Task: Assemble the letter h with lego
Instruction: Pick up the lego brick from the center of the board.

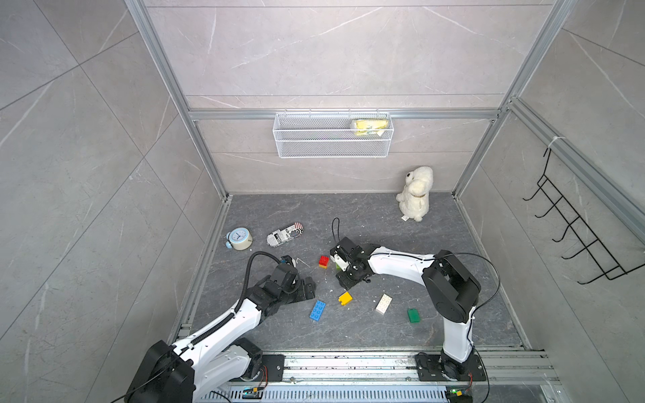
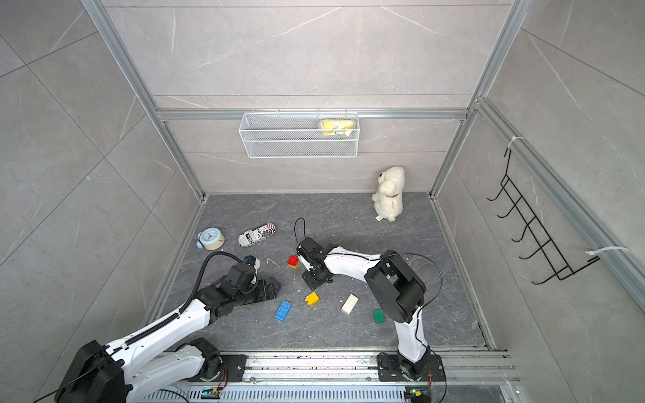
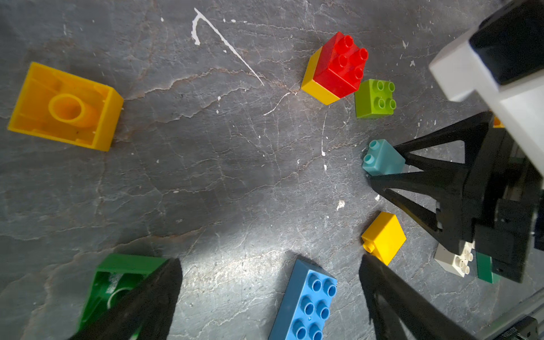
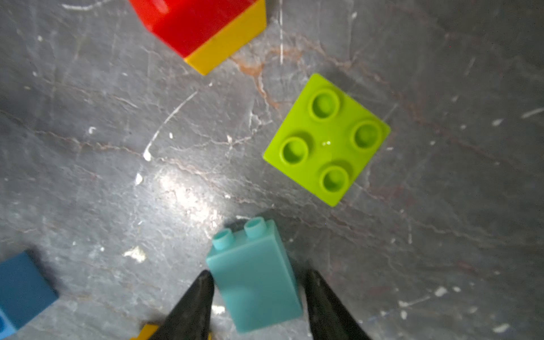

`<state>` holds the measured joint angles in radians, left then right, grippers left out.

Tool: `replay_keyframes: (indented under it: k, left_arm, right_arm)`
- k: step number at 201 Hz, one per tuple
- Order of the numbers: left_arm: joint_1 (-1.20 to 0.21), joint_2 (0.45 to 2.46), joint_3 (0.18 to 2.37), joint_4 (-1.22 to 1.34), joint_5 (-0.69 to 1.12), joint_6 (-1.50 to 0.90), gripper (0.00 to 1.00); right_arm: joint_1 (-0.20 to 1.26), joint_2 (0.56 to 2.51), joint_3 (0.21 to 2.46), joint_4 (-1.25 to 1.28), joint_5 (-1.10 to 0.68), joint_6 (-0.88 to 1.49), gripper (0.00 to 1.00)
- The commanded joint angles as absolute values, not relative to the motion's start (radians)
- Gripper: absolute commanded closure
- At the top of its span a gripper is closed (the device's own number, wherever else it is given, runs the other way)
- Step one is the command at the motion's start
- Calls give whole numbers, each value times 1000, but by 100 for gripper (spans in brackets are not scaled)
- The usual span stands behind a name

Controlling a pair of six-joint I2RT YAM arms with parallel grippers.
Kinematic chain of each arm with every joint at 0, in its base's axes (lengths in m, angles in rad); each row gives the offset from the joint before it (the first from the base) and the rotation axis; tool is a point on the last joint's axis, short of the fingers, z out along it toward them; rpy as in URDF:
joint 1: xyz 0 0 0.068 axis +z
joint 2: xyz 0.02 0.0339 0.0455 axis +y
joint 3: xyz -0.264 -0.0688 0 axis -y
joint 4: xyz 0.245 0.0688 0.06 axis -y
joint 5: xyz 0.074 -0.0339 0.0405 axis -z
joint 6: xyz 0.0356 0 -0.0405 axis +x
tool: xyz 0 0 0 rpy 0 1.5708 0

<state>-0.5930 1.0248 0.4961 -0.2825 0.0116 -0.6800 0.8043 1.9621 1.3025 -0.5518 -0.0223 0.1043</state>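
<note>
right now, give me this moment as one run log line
stage: h not yet built | left gripper: open, empty | right gripper: jaws astride light blue brick, grip unclear | stacked: red brick on yellow brick

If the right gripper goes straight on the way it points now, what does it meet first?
The light blue brick: it lies on its side between the fingers of the right gripper. Whether they grip it I cannot tell. Past it, probably bare floor; the lime brick sits to one side.
</note>
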Motion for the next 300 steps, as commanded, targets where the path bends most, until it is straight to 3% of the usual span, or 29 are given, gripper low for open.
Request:
replay_keyframes:
  k: [1, 46, 98, 142, 198, 228, 282, 292, 300]
  left_arm:
    - [-586, 1032, 492, -252, 42, -678, 4]
    - [-575, 1065, 495, -206, 113, -681, 7]
    - [-571, 1135, 583, -92, 360, -746, 11]
    - [-571, 1264, 689, 20, 595, -806, 15]
    - [-581, 1315, 713, 36, 675, -819, 29]
    - [-583, 1319, 697, 29, 669, -827, 41]
    - [-584, 1338, 714, 19, 679, -836, 79]
    - [-585, 1337, 719, 10, 674, -835, 87]
    - [-586, 1330, 724, -6, 652, -832, 93]
  right_arm:
    - [826, 1993, 1301, -556, 0, 83, 56]
    - [847, 1927, 1206, -459, -12, 86, 75]
    - [850, 1656, 956, -137, -154, 59, 95]
    - [849, 1516, 853, -12, -260, 19, 97]
    - [850, 1471, 834, 8, -269, 28, 100]
    - [848, 1438, 815, 30, -279, 32, 100]
    - [850, 1436, 814, 23, -310, 30, 95]
    - [848, 1434, 815, 24, -308, 38, 89]
    - [849, 1431, 815, 26, -300, 50, 77]
